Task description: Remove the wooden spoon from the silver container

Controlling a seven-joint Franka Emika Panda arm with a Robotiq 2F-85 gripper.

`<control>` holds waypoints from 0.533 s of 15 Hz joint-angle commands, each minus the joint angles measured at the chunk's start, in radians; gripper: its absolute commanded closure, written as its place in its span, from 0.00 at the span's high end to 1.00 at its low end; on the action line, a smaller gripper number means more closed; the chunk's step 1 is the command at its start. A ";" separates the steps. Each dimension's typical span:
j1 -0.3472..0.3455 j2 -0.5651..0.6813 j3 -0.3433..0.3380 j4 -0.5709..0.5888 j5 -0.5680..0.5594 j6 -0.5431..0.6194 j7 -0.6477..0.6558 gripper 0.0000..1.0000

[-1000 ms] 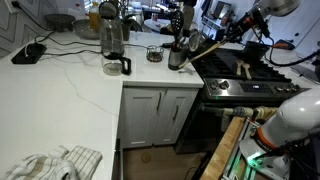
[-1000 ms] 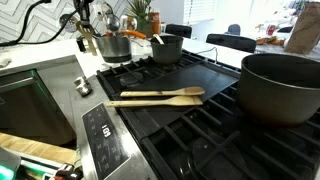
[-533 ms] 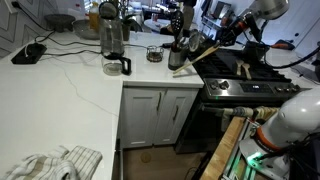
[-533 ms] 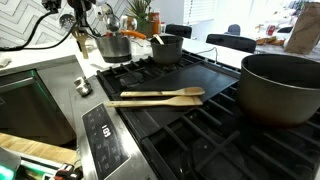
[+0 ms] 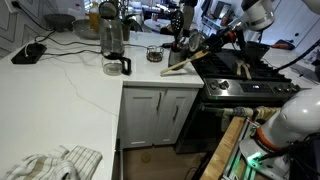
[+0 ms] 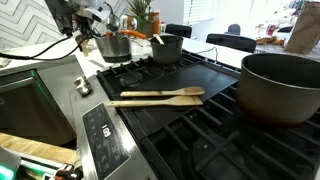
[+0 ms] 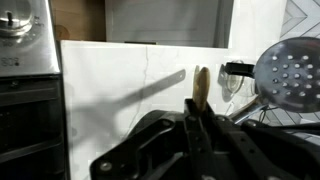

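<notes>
The gripper (image 7: 198, 122) is clenched on the wooden spoon (image 7: 200, 86), which juts ahead of it over the white surface (image 7: 110, 95). It looks clear of the silver container (image 5: 177, 54) near the gripper. Hold firm, swing away from the slotted spoon (image 7: 290, 62) on the gripper's right, and lower the spoon flat before releasing.

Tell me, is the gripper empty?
No, in the wrist view the gripper is shut on the wooden spoon, whose handle sticks out between its fingers.
</notes>
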 commanded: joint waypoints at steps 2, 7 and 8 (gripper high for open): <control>0.025 0.016 -0.001 -0.071 0.187 0.041 -0.161 0.02; 0.017 0.065 0.020 -0.117 0.270 0.094 -0.256 0.02; 0.016 0.074 0.021 -0.125 0.287 0.105 -0.270 0.02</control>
